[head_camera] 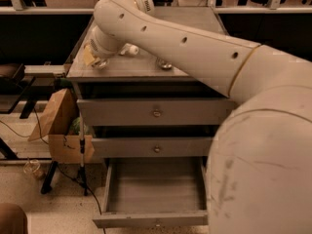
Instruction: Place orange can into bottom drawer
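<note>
Small gold-orange drink can point(89, 57) at the grey tabletop's point(141, 71) left edge, axis unclear; gripper point(99, 61) right against it, can't tell its grip.

The 1 camera looks forward and down from behind the big shoulder of the arm point(195, 48), which fills the right side, so it is near. It faces the front of the bench point(146, 69). The gripper point(92, 58) is over the front-left corner of the bench, and the bottom drawer point(156, 186) is below.
</note>
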Robot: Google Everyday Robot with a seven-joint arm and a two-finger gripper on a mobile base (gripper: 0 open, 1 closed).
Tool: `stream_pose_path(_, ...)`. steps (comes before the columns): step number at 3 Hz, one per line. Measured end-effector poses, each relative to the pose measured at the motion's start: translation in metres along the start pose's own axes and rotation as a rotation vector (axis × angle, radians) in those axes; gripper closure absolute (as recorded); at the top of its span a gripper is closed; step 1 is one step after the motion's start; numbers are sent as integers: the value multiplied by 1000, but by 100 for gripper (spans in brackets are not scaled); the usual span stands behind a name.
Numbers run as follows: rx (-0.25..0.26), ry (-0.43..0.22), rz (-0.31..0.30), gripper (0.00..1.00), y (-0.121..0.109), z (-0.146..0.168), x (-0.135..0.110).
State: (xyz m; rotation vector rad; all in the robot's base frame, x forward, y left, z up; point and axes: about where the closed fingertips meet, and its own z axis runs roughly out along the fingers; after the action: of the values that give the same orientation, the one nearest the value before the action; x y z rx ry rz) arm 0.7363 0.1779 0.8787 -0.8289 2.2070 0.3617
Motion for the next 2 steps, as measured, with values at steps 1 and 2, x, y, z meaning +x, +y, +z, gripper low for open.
stream_pose_path(1, -40, -43, -20, 100, 3, -41, 2)
stream_pose_path(2, -115, -51, -72, 100, 4, -86, 14)
